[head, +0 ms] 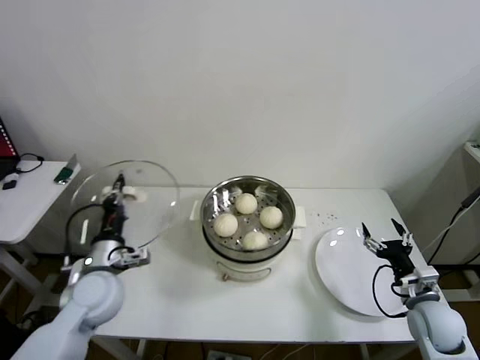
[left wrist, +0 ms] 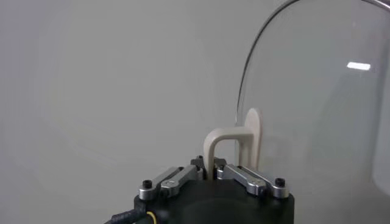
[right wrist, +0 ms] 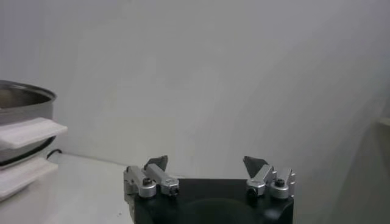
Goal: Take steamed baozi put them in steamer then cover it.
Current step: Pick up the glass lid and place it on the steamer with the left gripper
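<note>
Left gripper (head: 118, 182): holding the glass cover (head: 127, 202) by its white bar handle (left wrist: 234, 143), jaws closed on it, lifting it tilted on edge above the counter's left end.
Right gripper (head: 385, 237): hovering with jaws spread wide and gripping nothing, over the white plate (head: 341, 274) near the counter's right edge.
Steamer (head: 247, 225): sitting uncovered at the counter's middle, toward the back edge.
Steamed baozi (head: 247, 202): four resting on the steamer's perforated tray.
</note>
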